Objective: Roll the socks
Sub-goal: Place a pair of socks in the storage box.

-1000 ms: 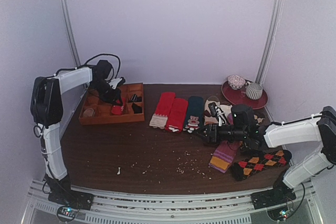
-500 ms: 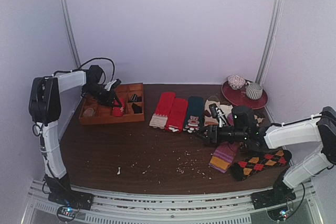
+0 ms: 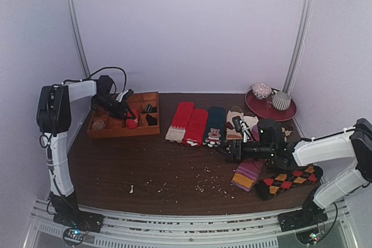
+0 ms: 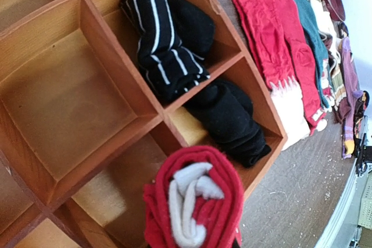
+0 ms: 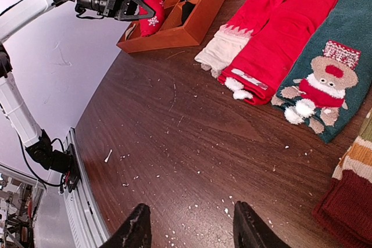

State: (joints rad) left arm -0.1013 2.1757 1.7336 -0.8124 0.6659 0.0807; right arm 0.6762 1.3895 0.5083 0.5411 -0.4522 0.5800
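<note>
The socks are a small red rolled bundle [image 4: 195,201] with a pale inner layer. The bundle fills the space between my left gripper's jaws and sits low over a front compartment of the wooden tray [image 4: 116,79]. It also shows in the top view [image 3: 132,123] and the right wrist view [image 5: 152,18]. My left gripper [image 3: 125,112] is shut on the bundle, and its fingers are mostly hidden by it. My right gripper [image 5: 189,225] is open and empty, low over bare table well right of the tray, also seen from above [image 3: 225,150].
The tray [image 3: 122,133] holds black rolled socks [image 4: 168,39]. Two flat red socks [image 3: 180,121] and a teal sock [image 3: 215,121] lie mid-table. A purple sock [image 3: 249,172] and an argyle sock [image 3: 289,179] lie right. A red plate [image 3: 266,110] with cups stands back right. Crumbs are scattered.
My left wrist has drawn back to the left and dropped a little, while the red bundle stays at the tray's front. The right arm has barely moved.
</note>
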